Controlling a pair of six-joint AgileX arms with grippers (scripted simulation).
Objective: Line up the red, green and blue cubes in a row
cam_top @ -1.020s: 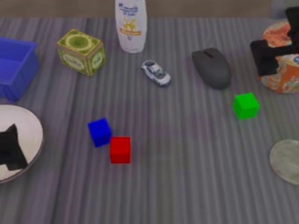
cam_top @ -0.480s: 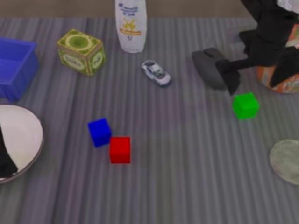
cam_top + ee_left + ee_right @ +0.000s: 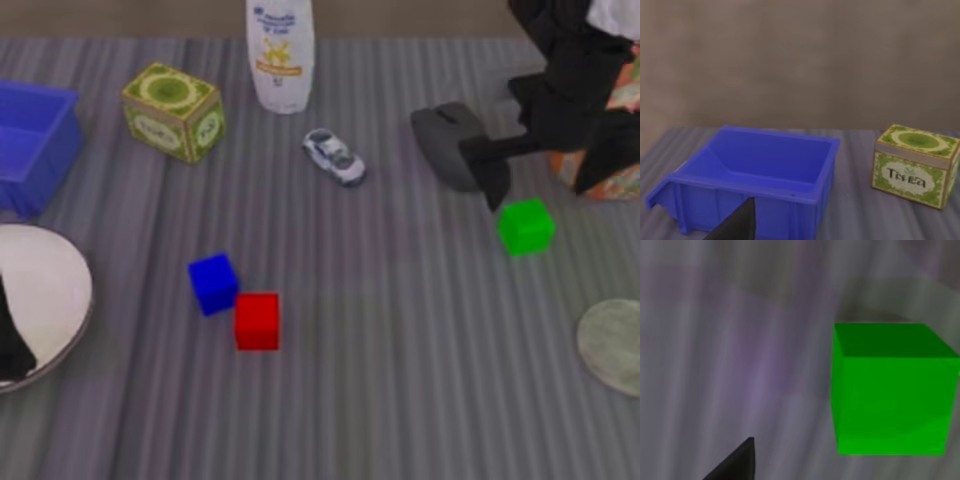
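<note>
Grey ribbed table (image 3: 400, 380), tan wall behind it in the left wrist view. Since half a second ago the right gripper (image 3: 520, 165) has shifted slightly down and left over the top-right area; one dark finger (image 3: 492, 180) now ends just above-left of the green cube (image 3: 526, 226), not touching it. Can't tell whether the jaws are parted or closed. A second ago that arm sat further back, over the orange patterned container (image 3: 600, 165).

Cubes haven't moved. Green cube sits alone on the right side, edges turned slightly off the table grooves; being a cube it has no long axis. Right wrist view shows it close up (image 3: 890, 390), resting flat. Blue cube (image 3: 213, 283) and red cube (image 3: 257, 321) sit left of centre, touching at a corner, blue up-left of red; blue is rotated a bit, red roughly square to the view.

Left gripper (image 3: 10, 340) is parked over the white plate (image 3: 55, 280) at the left edge, jaw state not visible. Its wrist view faces the blue bin (image 3: 765, 175) and the tea box (image 3: 915, 165).
</note>
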